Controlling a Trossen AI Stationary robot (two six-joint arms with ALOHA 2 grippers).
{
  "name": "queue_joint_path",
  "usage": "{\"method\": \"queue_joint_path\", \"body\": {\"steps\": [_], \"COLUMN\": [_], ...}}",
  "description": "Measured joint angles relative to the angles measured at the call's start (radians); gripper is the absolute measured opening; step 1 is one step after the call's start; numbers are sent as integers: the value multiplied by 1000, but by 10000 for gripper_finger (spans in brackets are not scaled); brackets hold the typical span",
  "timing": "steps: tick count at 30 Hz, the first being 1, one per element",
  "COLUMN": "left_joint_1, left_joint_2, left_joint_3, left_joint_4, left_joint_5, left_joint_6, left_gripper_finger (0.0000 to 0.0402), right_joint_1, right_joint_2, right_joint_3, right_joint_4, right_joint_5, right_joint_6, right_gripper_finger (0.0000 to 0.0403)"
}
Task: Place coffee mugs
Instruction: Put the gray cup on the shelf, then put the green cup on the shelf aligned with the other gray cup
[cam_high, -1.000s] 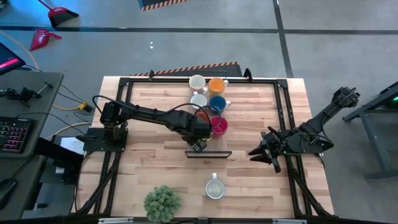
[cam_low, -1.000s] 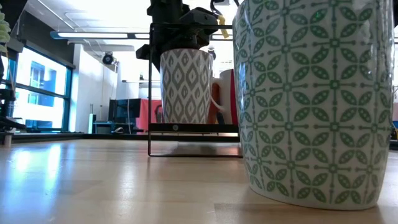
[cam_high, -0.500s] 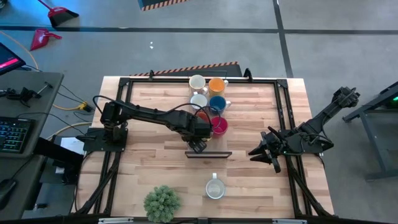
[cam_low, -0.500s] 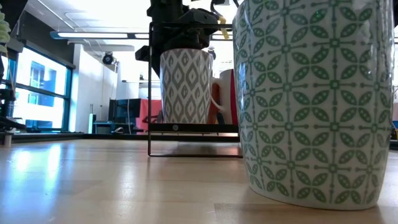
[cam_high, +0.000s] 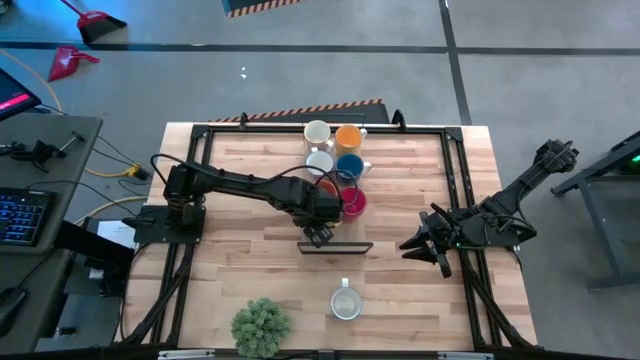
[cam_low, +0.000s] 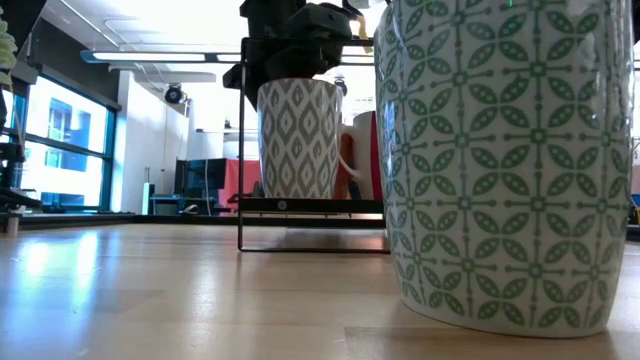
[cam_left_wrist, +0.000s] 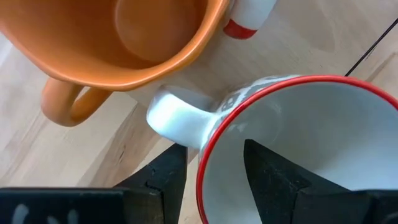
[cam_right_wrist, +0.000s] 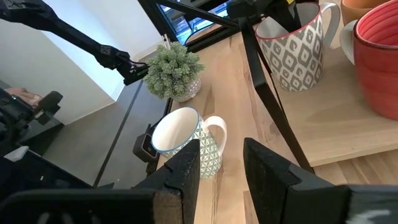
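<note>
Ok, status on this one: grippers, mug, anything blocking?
Left gripper open, fingers astride the red-rimmed patterned mug's rim, mug on the black rack. Right gripper open, parked right. Orange mug close beside.

A green spiky plant ball (cam_high: 261, 326) sits on the wooden table (cam_high: 240, 280), near its front edge.

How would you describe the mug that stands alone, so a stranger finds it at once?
On the wooden table, go to the edge with the green plant ball. Beside the plant stands a lone mug, the only one with a green leaf pattern.
</note>
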Motion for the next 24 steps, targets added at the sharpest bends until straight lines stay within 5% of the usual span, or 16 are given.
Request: {"method": "queue_joint_path", "body": {"steps": [14,24], "left_joint_1": [1,6], "left_joint_2": [-44,-178], "left_joint_3": [4,4], "left_joint_4": [-3,21], "left_joint_5": [52,-29], "left_joint_6": [7,12], "left_gripper_finger": [148,148], "right_joint_1": [0,0], "right_joint_2": [0,0], "right_joint_3": [0,0], "right_joint_4": [0,0], "right_joint_5": [0,0], "right_joint_6": [0,0], "right_gripper_finger": [106,106]}}
